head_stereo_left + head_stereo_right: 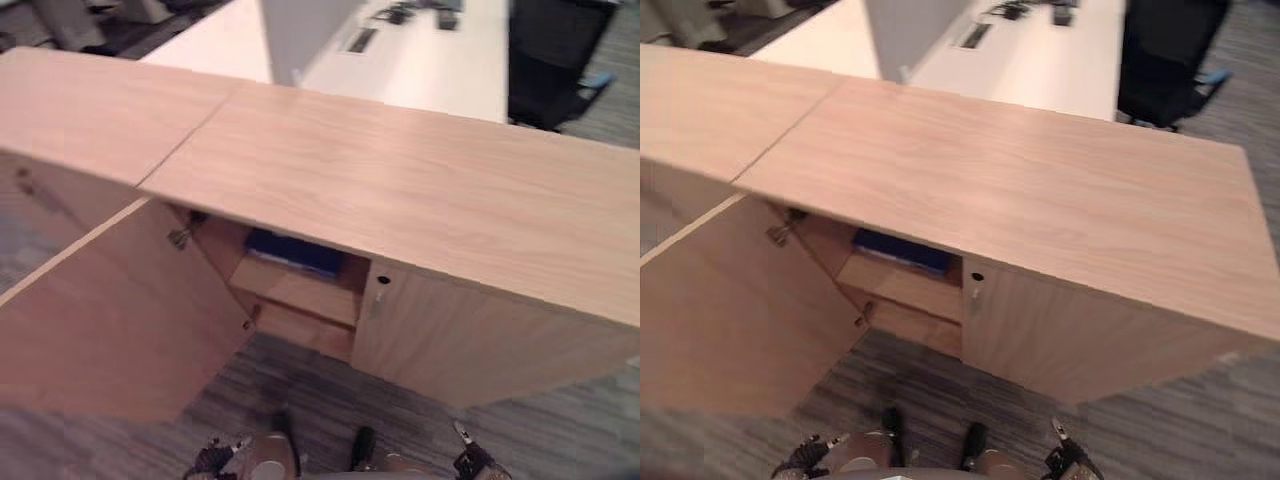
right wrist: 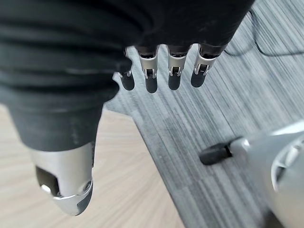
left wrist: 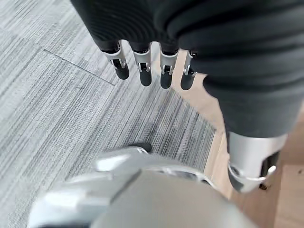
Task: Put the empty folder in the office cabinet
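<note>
I see blue folder [image 1: 295,252] on cabinet [image 1: 420,190] shelf, door [image 1: 110,320] open; left hand [image 3: 152,71], right hand [image 2: 161,71] hang empty, fingers straight, slightly spread.

Folder [image 1: 293,252] lies on shelf [image 1: 296,287] inside cabinet [image 1: 420,200], left door [image 1: 110,320] open

I see the dark blue folder [image 1: 293,253] on the shelf mostly hidden under the light wooden cabinet top [image 1: 400,180]; the open door [image 1: 110,320] runs past the edge.
</note>
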Tool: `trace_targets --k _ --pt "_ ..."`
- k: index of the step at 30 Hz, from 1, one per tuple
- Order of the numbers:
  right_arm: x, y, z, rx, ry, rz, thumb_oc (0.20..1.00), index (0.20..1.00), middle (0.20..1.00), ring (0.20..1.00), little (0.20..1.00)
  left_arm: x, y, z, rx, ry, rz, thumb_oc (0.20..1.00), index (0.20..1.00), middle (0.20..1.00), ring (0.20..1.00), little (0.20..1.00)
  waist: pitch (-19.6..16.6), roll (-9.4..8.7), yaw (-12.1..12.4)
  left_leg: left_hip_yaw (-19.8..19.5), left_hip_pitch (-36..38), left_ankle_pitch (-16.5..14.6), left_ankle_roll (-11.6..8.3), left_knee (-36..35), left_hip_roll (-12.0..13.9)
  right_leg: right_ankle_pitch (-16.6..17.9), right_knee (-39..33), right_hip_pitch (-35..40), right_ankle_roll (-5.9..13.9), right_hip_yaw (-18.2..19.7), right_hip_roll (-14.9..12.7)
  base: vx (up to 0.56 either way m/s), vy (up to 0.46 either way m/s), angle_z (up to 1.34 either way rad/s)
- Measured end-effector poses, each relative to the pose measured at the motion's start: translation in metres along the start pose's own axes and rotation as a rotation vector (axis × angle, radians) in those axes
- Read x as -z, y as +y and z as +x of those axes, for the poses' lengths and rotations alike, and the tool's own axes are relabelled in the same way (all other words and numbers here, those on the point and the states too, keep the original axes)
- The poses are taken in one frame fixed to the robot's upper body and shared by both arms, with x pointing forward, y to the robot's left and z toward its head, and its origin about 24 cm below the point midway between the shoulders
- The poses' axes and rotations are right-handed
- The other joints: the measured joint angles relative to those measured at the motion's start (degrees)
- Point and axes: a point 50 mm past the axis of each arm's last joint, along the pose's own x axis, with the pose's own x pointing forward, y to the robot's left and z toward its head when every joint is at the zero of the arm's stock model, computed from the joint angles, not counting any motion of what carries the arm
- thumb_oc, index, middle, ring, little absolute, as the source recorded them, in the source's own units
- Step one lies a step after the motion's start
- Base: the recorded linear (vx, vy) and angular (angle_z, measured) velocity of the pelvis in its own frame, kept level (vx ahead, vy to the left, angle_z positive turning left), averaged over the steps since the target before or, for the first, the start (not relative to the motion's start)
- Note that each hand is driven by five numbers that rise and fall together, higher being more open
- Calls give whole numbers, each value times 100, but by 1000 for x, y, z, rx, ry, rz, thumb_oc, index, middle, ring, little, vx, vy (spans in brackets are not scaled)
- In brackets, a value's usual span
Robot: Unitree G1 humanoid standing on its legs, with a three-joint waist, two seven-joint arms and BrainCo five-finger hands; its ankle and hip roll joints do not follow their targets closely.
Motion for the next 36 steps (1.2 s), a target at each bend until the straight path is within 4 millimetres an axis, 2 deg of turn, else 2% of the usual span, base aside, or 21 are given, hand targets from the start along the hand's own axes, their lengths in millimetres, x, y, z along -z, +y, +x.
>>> trace_targets --k 1,2,3,4,5,6,7,8,9,10,11,14,16,22,23,28,31,35,36 --pt "-2 1 0 -2 -7 34 1000 1000 1000 1000 1000 -6 -2 -1 7 -31 -8 1000 1000 1000 1000 1000 -23 26 -90 57 57 56 -86 86 65 -17 1 21 24 -192 -67 -15 31 91" --pt "0 -3 0 9 -7 49 1000 1000 1000 1000 1000 -9 -2 -3 9 -58 -19 1000 1000 1000 1000 1000 -45 54 -93 110 99 66 -104 139 118 -13 0 43 27 -385 -133 -19 67 111" --pt "0 -6 0 17 -13 65 1000 1000 1000 1000 1000 -19 -2 -6 10 -126 -39 1000 1000 1000 1000 1000 -67 73 -109 162 218 72 -108 142 172 -25 2 85 111 -560 -223 -13 42 79" --pt "1 -10 0 29 -11 76 1000 1000 1000 1000 1000 -23 -2 -7 9 -151 -45 1000 1000 1000 1000 1000 -109 108 -101 170 313 78 -97 79 176 -29 15 91 168 -579 -259 -15 83 88" --pt "-3 -17 0 52 -19 95 1000 1000 1000 1000 1000 -26 -3 -10 11 -178 -61 1000 1000 1000 1000 1000 -195 286 -89 174 481 218 25 -97 204 -75 103 81 327 -568 -274 9 134 87" --pt "-6 -25 0 78 -27 118 1000 1000 1000 1000 1000 -29 -5 -11 16 -198 -72 1000 1000 1000 1000 1000 -266 481 -131 126 632 320 -14 -416 165 -106 236 50 475 -502 -238 10 135 99" --pt "-4 -27 0 85 -23 130 1000 1000 1000 1000 1000 -35 -2 -11 6 -220 -88 1000 1000 1000 1000 1000 -263 488 -143 83 643 326 -19 -649 59 -95 273 61 559 -438 -304 31 232 121" --pt "-2 -35 -1 107 -15 171 1000 1000 1000 1000 1000 -48 3 -15 -13 -286 -134 1000 1000 1000 1000 1000 -344 559 -110 3 813 315 -5 -1197 -90 -91 281 45 659 -461 -339 21 134 103" --pt "-1 -36 -1 113 -12 195 1000 1000 1000 1000 1000 -52 7 -16 -24 -309 -142 1000 1000 1000 1000 1000 -332 571 -45 -33 827 381 -100 -1377 -173 -89 293 55 720 -477 -385 85 284 95" --pt "0 -37 -1 115 -10 198 1000 1000 1000 1000 1000 -56 12 -18 -39 -330 -149 1000 1000 1000 1000 1000 -389 558 35 -96 854 390 -16 -1648 -290 -64 261 64 809 -584 -486 96 225 58" --pt "-2 -34 -1 107 -15 203 1000 1000 1000 1000 1000 -55 21 -22 -65 -346 -157 1000 1000 1000 1000 1000 -451 550 103 -136 881 425 -45 -1777 -419 -36 236 95 850 -614 -586 96 229 50" --pt "-4 -33 -1 103 -23 234 1000 1000 1000 1000 1000 -51 42 -30 -120 -373 -160 1000 1000 1000 1000 1000 -507 538 133 -311 1025 520 -51 -1903 -592 -8 194 275 973 -769 -692 62 192 36" --pt "-3 -35 -1 110 -22 248 1000 1000 1000 1000 1000 -61 55 -38 -155 -439 -146 1000 1000 1000 1000 1000 -599 533 218 -439 1039 533 -44 -1975 -685 25 170 366 1033 -952 -781 69 228 46" --pt "-10 -38 -1 103 -49 321 1000 1000 1000 1000 1000 -118 84 -62 -293 -713 -194 1000 1000 1000 1000 1000 -664 506 392 -765 1046 532 -39 -1978 -908 36 168 575 1072 -1135 -978 80 203 35" --pt "-9 -43 -1 117 -51 343 1000 1000 1000 1000 1000 -131 96 -72 -347 -782 -228 1000 1000 1000 1000 1000 -686 466 377 -890 1033 543 -27 -1977 -958 7 176 631 1115 -1260 -1023 34 98 34" --pt "-7 -50 -2 133 -47 340 1000 1000 1000 1000 1000 -155 131 -89 -514 -894 -267 1000 1000 1000 1000 1000 -737 401 390 -942 1027 541 -23 -1979 -1113 -8 200 660 1305 -1305 -1190 50 105 11" --pt "-4 -55 -2 143 -35 333 1000 1000 1000 1000 1000 -170 141 -90 -539 -924 -243 1000 1000 1000 1000 1000 -815 421 370 -935 1029 542 -11 -1986 -1178 5 210 640 1388 -1299 -1262 58 95 1" --pt "-1 -59 -3 136 -26 322 1000 1000 1000 1000 1000 -198 159 -102 -584 -1009 -198 1000 1000 1000 1000 1000 -908 469 334 -844 1025 531 6 -2033 -1212 39 250 556 1442 -1157 -1326 35 41 -13" --pt "0 -61 -3 130 -21 299 1000 1000 1000 1000 1000 -212 170 -108 -613 -1042 -177 1000 1000 1000 1000 1000 -930 484 217 -818 1046 532 8 -2032 -1238 64 234 550 1480 -1133 -1348 33 31 -11"
